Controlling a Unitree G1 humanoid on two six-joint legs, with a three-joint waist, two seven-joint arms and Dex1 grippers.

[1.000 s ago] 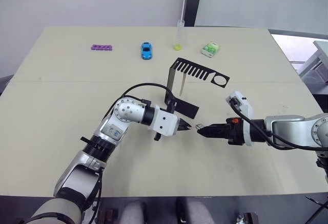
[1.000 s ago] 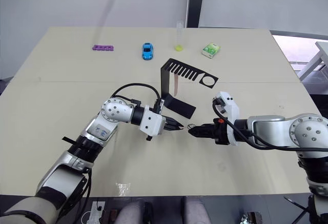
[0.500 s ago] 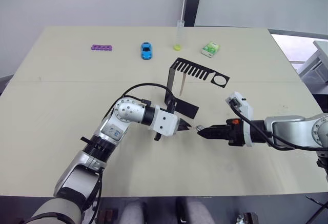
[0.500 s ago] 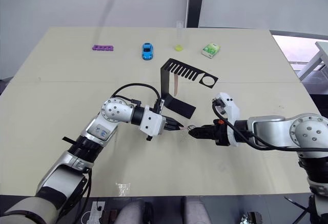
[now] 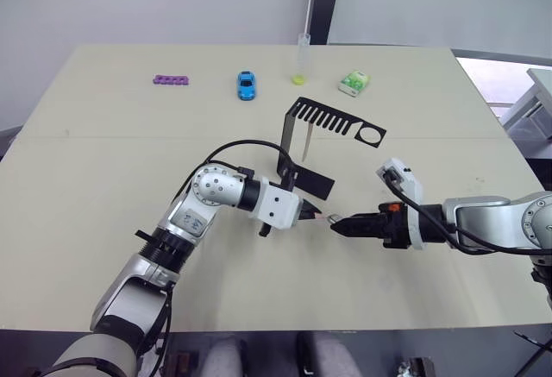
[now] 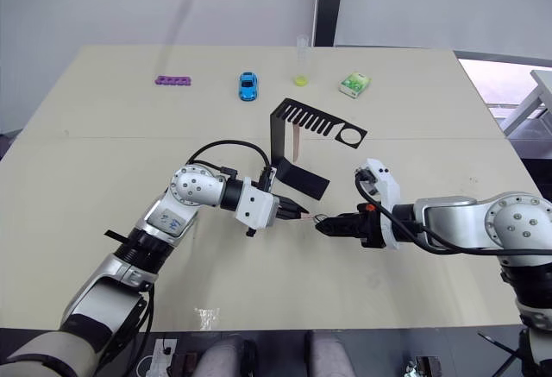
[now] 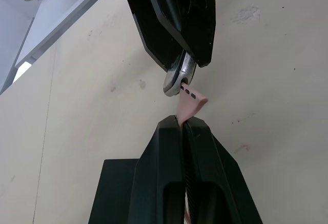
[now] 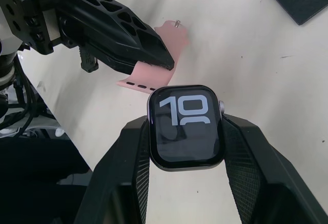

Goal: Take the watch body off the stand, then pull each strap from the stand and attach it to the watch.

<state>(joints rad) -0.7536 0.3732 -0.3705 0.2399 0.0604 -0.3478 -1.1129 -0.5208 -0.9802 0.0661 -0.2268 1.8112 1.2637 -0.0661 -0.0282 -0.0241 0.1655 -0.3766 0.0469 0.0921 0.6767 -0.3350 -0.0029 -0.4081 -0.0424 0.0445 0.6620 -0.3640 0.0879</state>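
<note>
The watch body (image 8: 187, 131), a square case with a black screen and light marks, sits clamped between the fingers of my right gripper (image 5: 338, 224), which is shut on it. My left gripper (image 5: 310, 214) is shut on a pale pink strap (image 7: 190, 103), and the strap's free end touches the edge of the watch body (image 7: 177, 80). The two grippers meet tip to tip just in front of the black stand (image 5: 297, 148). A second strap (image 6: 295, 142) hangs from the stand's slotted top arm.
Along the far side of the table lie a purple perforated strip (image 5: 172, 78), a blue toy car (image 5: 247, 84), a clear tube with yellow liquid (image 5: 301, 62) and a green-and-white packet (image 5: 354, 82). The stand's flat base (image 5: 312, 184) lies right behind the grippers.
My right gripper has moved left with the watch body, closing the gap to the left gripper. The strap end now touches the watch. The left arm has barely moved.
</note>
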